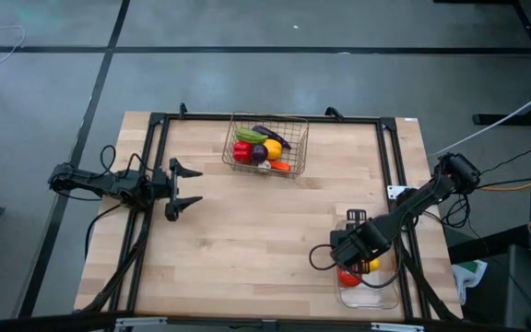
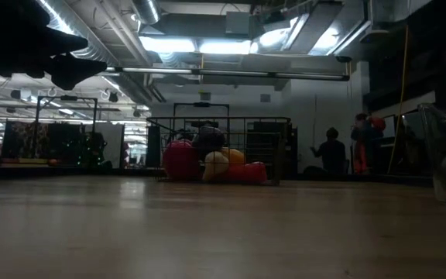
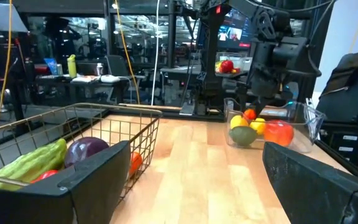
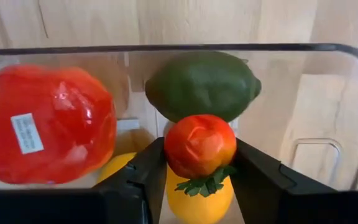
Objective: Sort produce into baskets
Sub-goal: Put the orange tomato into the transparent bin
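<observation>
A wire-mesh basket (image 1: 265,145) at the table's far middle holds a green cucumber (image 3: 27,163), a purple piece (image 3: 86,150), and red, yellow and orange pieces. A clear plastic tray (image 1: 369,288) at the near right holds a big red fruit (image 4: 45,124), a green fruit (image 4: 202,84) and yellow fruits (image 4: 197,202). My right gripper (image 4: 199,168) is inside the tray, shut on a small red tomato (image 4: 199,146). My left gripper (image 1: 190,187) is open and empty at the table's left, level with the basket. My right gripper pinches the small red tomato by its two opposite sides (image 4: 169,149) between the two fingers (image 4: 145,177), green leaf cap facing sideways. The fingers come from above, straight down into the tray. The tomato hangs just over the yellow and green fruits; whether it touches them I cannot tell.
A black frame (image 1: 159,138) runs along the table's left, far and right sides. Bare wood (image 1: 256,240) lies between basket and tray. The tray's clear wall (image 4: 328,93) stands close around my right gripper. People stand in the room beyond (image 2: 333,151).
</observation>
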Motion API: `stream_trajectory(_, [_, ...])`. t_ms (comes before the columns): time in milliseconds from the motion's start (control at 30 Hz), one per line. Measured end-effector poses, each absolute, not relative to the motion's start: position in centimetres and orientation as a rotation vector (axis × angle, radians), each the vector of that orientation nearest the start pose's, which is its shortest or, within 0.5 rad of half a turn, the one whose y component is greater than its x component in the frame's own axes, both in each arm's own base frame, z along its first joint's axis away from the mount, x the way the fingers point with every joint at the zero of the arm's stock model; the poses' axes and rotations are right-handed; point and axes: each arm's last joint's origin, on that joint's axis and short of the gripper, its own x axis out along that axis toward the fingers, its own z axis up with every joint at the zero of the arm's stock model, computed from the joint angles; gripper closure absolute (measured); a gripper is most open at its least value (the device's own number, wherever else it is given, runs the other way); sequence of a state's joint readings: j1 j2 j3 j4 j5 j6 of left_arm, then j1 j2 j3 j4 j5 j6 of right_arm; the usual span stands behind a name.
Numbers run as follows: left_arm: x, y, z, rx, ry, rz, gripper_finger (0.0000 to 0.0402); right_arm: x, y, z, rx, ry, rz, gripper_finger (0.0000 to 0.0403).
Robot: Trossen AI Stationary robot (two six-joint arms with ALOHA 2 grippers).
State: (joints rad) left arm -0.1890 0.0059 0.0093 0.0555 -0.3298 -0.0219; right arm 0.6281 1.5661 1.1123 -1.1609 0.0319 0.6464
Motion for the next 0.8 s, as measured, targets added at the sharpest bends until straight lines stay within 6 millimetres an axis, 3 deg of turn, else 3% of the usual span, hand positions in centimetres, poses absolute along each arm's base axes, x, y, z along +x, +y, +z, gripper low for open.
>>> stream_trajectory(800, [9.59,-0.88,17.15,-0.039,-0.058,0.14,0.0039,21.63,15.61,21.45,0.026,1.536,-0.046,0.0244])
